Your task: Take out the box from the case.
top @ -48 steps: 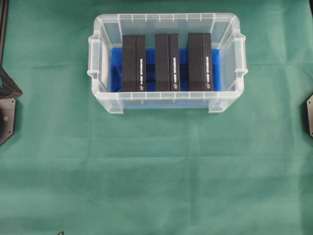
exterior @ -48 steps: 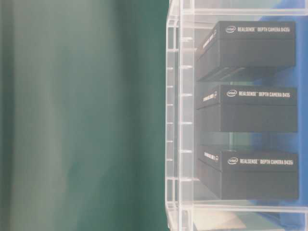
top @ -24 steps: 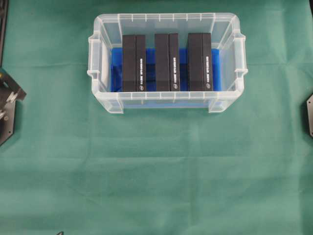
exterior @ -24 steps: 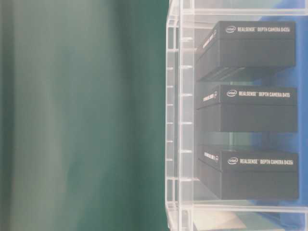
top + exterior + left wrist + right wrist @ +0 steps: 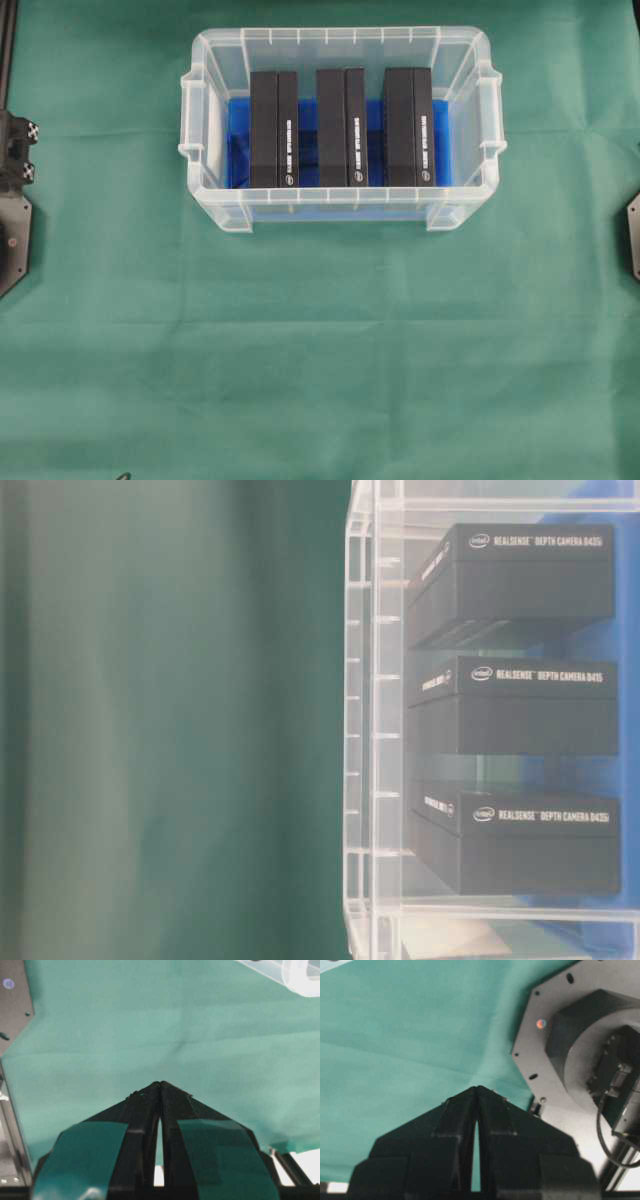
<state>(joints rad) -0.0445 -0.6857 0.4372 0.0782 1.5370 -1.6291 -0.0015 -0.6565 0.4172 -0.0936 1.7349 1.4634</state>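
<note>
Case (image 5: pixel 340 205) holding 3 black boxes (image 5: pixel 341 127), green cloth (image 5: pixel 320 350)

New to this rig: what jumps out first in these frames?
The clear plastic case at the top centre of the green cloth, blue-lined, with three black boxes standing side by side inside. Both grippers are shut and empty, well away from it: left gripper and right gripper over bare cloth.
</note>
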